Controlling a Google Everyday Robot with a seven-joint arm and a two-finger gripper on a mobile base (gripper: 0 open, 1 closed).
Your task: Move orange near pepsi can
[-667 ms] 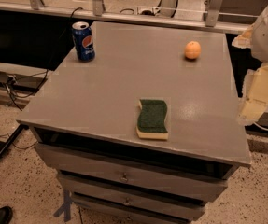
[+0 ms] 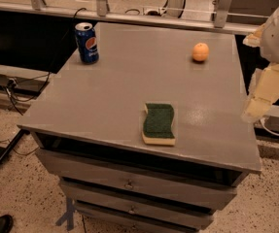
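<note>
Gripper hangs off the table's right edge. Open top between orange, back-right, and pepsi can, back-left corner. Sponge sits near front edge.

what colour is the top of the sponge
Dark green top on the sponge, pale yellow underneath; camera view. The gripper hangs beside the table.

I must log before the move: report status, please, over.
Gripper beside the table right edge, not at the orange. Orange back right, pepsi can back left corner, apart. Sponge near front, not between them.
</note>
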